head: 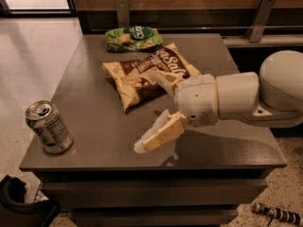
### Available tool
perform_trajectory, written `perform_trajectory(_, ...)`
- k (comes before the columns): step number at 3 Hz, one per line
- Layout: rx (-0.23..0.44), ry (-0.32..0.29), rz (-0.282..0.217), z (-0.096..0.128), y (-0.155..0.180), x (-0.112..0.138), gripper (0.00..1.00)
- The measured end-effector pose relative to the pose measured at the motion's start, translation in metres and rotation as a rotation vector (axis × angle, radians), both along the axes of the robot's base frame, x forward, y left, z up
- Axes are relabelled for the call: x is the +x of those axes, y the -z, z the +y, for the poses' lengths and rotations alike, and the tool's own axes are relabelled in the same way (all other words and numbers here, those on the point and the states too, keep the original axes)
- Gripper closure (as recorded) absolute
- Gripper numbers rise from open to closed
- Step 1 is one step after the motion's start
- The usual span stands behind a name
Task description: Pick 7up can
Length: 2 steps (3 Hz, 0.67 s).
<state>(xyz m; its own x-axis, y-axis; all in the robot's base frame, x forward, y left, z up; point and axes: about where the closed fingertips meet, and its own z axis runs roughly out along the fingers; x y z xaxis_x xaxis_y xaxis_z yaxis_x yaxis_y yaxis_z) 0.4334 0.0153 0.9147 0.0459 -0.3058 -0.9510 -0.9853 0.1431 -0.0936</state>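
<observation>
The 7up can [49,126] stands upright, long axis vertical, at the near left corner of the surface [104,141], close to both edges. The claw [149,111] hangs over the middle of the surface beside the brown chip bag [142,77], spread wide and holding nothing. Its fingers point leftward toward the can, which sits well apart from them, so I'd say the reach runs across open surface.

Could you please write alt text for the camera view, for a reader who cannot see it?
The robot's open, empty gripper hovers over a dark table, apart from the upright 7up can at the picture's lower left. A brown chip bag and a green snack bag lie farther back.
</observation>
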Motion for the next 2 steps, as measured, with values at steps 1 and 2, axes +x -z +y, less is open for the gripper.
perform_trajectory(1, 0.015, -0.039, 0.001, 0.035, 0.008, -0.001, 0.00)
perform_trajectory(2, 0.011, -0.096, 0.034, 0.078, 0.028, 0.001, 0.00)
